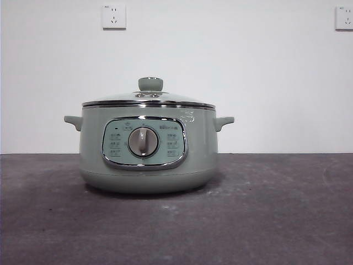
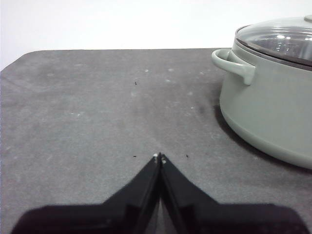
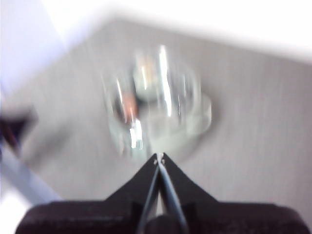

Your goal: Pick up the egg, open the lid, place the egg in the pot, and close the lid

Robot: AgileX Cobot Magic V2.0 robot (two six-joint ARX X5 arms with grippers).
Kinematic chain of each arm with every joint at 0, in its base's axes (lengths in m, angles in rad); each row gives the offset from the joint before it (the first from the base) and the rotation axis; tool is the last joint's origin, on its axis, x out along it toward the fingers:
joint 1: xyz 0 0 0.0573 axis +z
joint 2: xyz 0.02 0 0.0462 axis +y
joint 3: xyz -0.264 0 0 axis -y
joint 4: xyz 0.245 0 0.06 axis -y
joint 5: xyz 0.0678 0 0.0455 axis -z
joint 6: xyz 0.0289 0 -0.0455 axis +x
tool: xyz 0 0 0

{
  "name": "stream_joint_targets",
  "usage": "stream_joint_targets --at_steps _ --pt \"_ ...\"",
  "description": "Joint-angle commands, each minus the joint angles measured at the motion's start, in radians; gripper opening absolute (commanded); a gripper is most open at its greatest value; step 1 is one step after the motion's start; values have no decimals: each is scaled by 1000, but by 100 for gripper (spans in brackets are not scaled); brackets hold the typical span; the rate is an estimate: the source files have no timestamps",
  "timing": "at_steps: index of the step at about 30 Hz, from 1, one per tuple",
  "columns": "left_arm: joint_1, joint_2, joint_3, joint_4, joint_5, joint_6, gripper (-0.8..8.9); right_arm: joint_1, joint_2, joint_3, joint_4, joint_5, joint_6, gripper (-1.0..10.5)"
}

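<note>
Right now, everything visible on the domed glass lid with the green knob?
The domed glass lid is shallow and clear, with a shiny steel rim and a round pale-green knob on top. It sits closed and level on the sage-green electric pot. No gripper touches it. In the blurred right wrist view it shows only as bright streaks.

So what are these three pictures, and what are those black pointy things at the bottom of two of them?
They are a robot's pinchers. It has two arms, each with a small camera on its wrist. One picture shows the left gripper pinched shut, holding nothing, beside a green pot on a grey table. Another shows the right gripper, also shut and empty; that picture is blurry, looking down at the pot. The third camera sits low on the table, facing the pot with its glass lid on. No egg shows.
</note>
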Motion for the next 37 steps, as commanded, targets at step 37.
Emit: stream_joint_targets --at_steps 37 --pt "3 -3 -14 0 -2 -10 -3 -238 -890 -1603 980 79 72 0"
